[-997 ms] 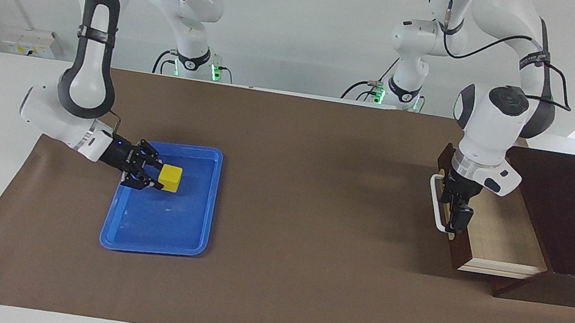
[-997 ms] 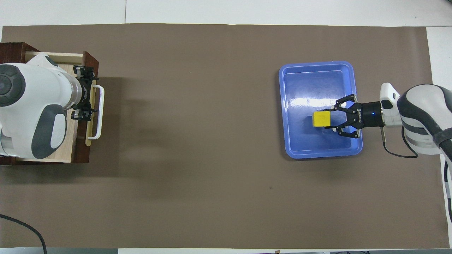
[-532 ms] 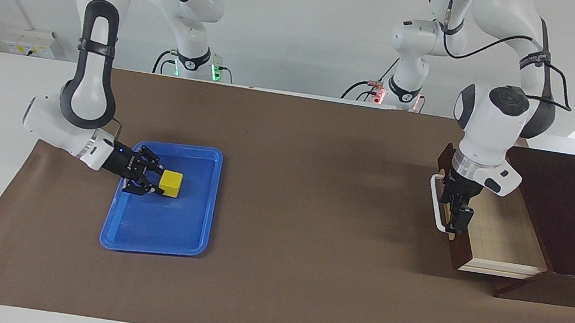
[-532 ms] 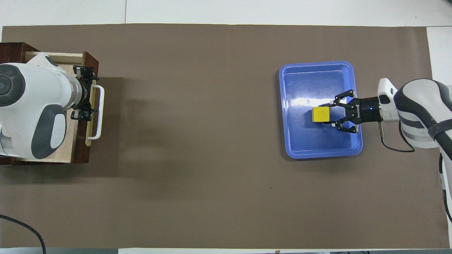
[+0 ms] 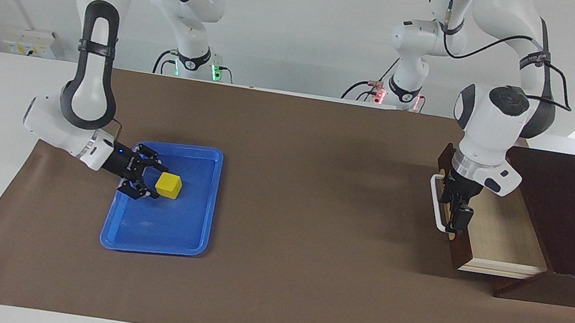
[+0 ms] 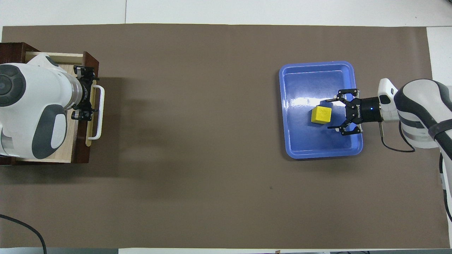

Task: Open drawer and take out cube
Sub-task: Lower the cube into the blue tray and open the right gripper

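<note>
Cube (image 5: 169,185) sits tilted in the blue tray (image 5: 193,238), lower left of the facing view, at the right arm's end of the worktop (image 5: 271,273). Right gripper (image 5: 146,184) low over the tray just beside the cube, fingers spread, nothing between them. Drawer (image 5: 504,239) pulled open at middle right of that view, pale interior showing. Left gripper (image 5: 454,209) hangs at the drawer front by the white handle (image 5: 435,203), fingers apart; whether it touches the handle is unclear.

A robotics lab: two white Franka arms (image 5: 92,58) bolted at a paper-covered table (image 5: 301,300); bare white walls.
</note>
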Tool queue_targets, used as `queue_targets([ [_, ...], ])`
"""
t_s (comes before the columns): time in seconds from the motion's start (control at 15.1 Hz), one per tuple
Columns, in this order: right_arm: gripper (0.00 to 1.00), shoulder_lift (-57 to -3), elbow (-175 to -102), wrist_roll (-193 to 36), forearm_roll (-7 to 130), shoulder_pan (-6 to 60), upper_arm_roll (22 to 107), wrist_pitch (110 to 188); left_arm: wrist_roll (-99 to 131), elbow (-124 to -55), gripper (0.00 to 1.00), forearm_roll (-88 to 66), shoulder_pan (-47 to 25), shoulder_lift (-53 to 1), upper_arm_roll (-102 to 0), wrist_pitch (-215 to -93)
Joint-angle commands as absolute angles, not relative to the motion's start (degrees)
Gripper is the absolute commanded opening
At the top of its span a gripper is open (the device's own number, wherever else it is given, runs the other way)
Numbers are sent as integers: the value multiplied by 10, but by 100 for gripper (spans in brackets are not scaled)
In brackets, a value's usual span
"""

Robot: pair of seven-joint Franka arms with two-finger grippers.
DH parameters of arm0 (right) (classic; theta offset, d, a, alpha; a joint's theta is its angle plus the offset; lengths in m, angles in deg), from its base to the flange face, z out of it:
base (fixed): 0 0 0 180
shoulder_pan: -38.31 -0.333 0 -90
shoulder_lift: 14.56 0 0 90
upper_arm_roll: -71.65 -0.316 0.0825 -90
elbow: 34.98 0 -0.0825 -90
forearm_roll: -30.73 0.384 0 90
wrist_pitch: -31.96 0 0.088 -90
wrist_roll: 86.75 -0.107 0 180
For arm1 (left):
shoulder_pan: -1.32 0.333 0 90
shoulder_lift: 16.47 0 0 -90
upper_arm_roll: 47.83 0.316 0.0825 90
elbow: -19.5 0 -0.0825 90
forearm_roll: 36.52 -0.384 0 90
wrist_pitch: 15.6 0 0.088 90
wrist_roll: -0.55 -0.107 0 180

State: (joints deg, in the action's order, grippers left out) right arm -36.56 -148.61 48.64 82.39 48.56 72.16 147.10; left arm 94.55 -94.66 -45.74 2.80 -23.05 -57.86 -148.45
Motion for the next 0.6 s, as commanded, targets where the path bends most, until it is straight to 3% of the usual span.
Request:
queue_targets([
  [0.0,100,-364,-1484,490,832,498,717,1456,868,-847,100,-509,-16,-234,-561,-1309],
  [0.53,100,-344,-1427,341,800,499,718,1391,865,-861,100,-507,-8,-232,-560,-1333],
])
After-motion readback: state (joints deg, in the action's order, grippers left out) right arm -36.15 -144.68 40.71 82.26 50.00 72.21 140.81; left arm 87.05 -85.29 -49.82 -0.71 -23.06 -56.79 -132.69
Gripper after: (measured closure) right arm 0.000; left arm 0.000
